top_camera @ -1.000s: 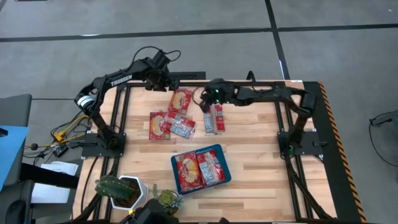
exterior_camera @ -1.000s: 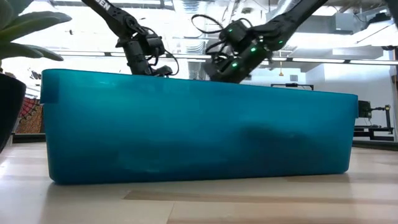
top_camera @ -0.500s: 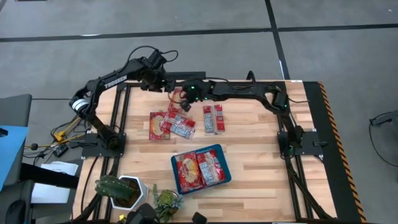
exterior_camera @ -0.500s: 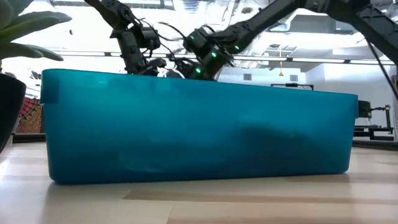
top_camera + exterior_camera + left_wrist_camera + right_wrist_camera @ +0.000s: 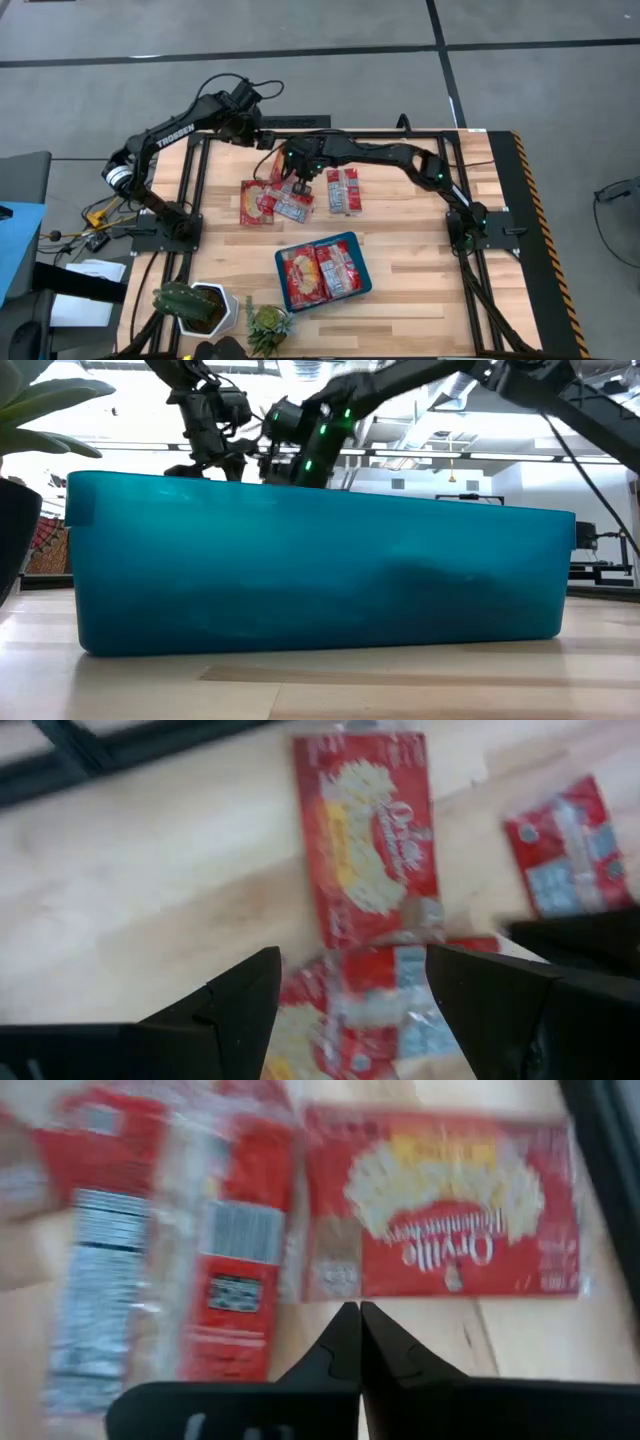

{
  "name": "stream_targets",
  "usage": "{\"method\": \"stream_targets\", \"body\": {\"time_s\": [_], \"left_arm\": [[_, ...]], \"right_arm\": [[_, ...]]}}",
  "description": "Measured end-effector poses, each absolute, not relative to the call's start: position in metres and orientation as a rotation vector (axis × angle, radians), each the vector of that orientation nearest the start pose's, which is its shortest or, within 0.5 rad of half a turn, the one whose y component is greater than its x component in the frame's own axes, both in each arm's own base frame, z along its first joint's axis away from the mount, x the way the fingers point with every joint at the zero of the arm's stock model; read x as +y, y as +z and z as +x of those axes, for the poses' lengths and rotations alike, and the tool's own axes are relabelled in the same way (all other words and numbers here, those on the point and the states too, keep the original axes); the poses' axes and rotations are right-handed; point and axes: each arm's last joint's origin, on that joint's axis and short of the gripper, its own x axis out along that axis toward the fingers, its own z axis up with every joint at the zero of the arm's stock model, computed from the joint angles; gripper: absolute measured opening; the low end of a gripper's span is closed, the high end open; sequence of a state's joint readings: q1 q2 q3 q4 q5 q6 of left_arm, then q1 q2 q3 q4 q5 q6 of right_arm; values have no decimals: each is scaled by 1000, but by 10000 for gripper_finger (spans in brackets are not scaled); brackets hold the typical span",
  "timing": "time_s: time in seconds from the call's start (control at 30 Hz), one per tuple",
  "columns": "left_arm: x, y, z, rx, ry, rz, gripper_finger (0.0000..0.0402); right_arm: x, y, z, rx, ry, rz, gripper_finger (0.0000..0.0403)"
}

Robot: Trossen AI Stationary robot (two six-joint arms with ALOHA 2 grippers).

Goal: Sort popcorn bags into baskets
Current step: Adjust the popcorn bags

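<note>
Red popcorn bags (image 5: 270,199) await sorting; the right gripper (image 5: 358,1315), pressed together and empty, must spread to grasp one. The left gripper (image 5: 350,982) hovers spread.

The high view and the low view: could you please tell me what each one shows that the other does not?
Only the high view shows the popcorn bags on the table, the two bags inside the teal tray, and the shut right gripper over the bag pile. Only the low view shows the room's ceiling lights behind. Both show the tray, both arms and the potted plant.
</note>
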State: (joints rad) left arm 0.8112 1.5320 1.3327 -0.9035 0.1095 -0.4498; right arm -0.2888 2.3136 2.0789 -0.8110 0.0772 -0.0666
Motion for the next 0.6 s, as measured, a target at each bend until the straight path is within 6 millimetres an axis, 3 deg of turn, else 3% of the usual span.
{"method": "stream_targets", "body": {"time_s": [0.23, 0.33, 0.43, 0.6], "left_arm": [[243, 267, 239, 795, 902, -826, 236], [242, 254, 252, 828, 889, -824, 215], [237, 243, 263, 874, 930, -770, 162], [227, 227, 280, 962, 959, -632, 30]], "right_arm": [[-138, 285, 430, 1130, -288, 33, 9], [-130, 321, 401, 1125, -293, 34, 12], [-121, 357, 370, 1082, -323, 36, 7], [-101, 398, 325, 998, -432, 36, 7]]}}
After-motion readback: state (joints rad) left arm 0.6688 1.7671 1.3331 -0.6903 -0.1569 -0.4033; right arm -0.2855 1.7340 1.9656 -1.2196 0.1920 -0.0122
